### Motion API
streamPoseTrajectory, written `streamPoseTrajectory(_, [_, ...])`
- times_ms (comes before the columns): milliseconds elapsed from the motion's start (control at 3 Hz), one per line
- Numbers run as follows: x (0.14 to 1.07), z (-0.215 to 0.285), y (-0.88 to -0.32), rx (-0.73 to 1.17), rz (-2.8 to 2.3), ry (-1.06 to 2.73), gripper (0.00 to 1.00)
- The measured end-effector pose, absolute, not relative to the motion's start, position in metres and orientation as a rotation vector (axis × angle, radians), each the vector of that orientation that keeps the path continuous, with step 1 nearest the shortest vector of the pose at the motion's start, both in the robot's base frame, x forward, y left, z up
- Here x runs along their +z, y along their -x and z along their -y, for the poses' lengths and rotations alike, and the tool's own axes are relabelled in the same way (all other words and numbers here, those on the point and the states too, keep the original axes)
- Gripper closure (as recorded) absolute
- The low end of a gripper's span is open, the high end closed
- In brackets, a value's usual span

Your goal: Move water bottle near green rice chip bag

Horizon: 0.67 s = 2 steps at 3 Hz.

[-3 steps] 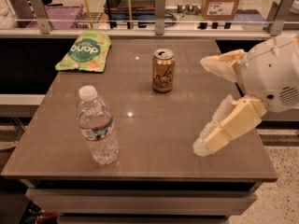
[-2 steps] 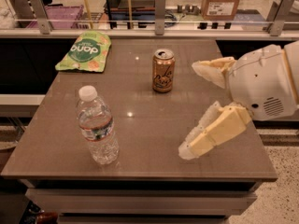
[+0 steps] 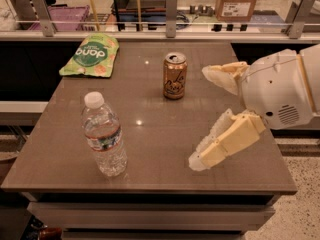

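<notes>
The bag (image 3: 90,55) is seen lying flat at the far left corner of the table (image 3: 150,149), and no shift is noted in it over the last second. The bottle (image 3: 104,136) is found upright near the front left edge, well apart from the bag and likewise unmoved, so the task is judged barely begun. The can (image 3: 174,76) is set farther back, near the middle. At the right, the gripper (image 3: 199,117) is held over the table with its fingers spread wide and nothing gripped. It has been brought leftward from the right edge, which is read as an approach to the bottle. The bottle is placed to the gripper's left, apart from it, with bare table between and the open jaws turned toward it.
</notes>
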<state>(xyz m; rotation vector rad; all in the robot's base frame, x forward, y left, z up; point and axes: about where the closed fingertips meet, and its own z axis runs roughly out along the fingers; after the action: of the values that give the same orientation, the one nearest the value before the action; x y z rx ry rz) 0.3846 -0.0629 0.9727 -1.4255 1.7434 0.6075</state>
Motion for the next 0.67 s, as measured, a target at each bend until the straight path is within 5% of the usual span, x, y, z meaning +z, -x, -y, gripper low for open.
streamPoseTrajectory(667, [0.962,0.036,-0.38,0.66,-1.647,1.443,0.0])
